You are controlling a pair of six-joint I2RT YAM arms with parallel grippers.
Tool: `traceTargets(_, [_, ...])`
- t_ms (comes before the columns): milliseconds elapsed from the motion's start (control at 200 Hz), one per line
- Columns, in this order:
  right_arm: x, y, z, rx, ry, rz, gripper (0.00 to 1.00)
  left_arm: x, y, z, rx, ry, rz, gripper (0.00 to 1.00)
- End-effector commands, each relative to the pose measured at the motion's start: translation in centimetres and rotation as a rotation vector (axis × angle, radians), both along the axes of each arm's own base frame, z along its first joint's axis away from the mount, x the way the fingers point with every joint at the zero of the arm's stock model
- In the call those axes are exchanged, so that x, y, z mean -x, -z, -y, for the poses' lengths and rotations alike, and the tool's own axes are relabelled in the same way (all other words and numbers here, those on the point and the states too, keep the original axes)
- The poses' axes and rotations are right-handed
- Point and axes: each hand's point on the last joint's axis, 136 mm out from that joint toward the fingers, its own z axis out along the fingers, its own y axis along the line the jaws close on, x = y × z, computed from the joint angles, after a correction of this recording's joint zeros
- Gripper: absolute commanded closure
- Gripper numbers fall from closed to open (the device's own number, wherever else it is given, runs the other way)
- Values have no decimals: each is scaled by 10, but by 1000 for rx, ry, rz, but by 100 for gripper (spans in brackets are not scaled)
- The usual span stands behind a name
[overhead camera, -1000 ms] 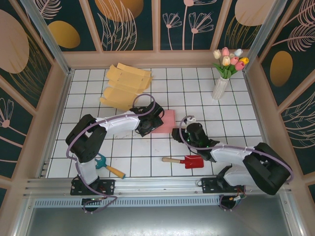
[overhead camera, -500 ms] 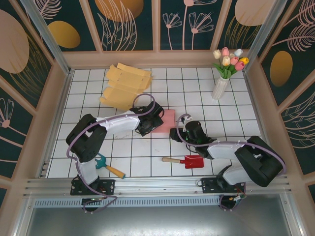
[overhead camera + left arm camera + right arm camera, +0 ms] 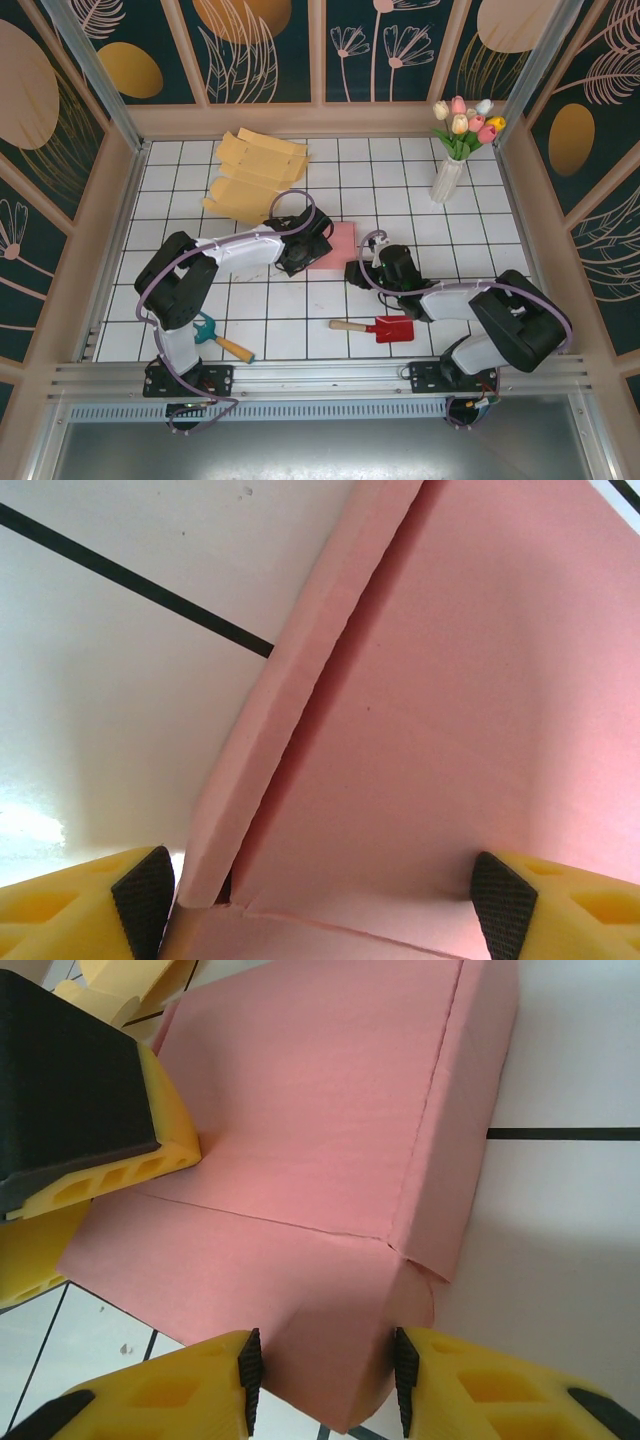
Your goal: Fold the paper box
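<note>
Mid-table, on the white tiled table (image 3: 290, 310): a part-folded pink paper box (image 3: 338, 243), base panel flat, with a raised side wall (image 3: 455, 1130) creased up along one edge. Just behind it, a stack of flat yellow cardboard sheets (image 3: 255, 175).

Held down from the left by the left gripper (image 3: 320, 910), jaws spread wide and black pads (image 3: 145, 895) set against the panel, one of them just beside an upturned fold (image 3: 290, 680). Apparently pressing rather than clamping, though hard to judge from so close.

Met from the near side by the right gripper (image 3: 325, 1385), jaws part-open and closing on the box's near corner flap, with pads (image 3: 250, 1380) on either side of it.

Likely step in hand: raising that near flap while the base is pinned.

Possible trouble from here:
- Tearing at the small slit where flap, base and side wall meet, if pulled sharply or off the scored line.
- Dragging the whole sheet out from under the left pads, if lifted faster than the downward press can resist.
- Crushing or creasing the corner through too hard a pinch.
- Knocking the raised wall flat again while swinging the flap up.
- Nudging the red plastic shovel with a wooden handle (image 3: 380, 327), near the right arm, during any wide sweep.
</note>
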Motion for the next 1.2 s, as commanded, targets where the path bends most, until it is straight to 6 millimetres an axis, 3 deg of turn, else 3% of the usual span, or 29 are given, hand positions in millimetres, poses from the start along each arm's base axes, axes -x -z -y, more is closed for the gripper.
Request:
traceTargets(0, [-3,2,3,9,8,23,58,17,39,-29,-132,-16,-103,20])
traceTargets(585, [-4,24,21,71,38,58,62,18,46,-30,-138,-16,-113,20])
traceTargets(906, [-6,30,18,62,20,65,64,18,48,-29,-136,-13,-115,20])
traceTargets(1196, [-12,51,33,90,78,31,65,19,52,-31,-140,-13,-120,20])
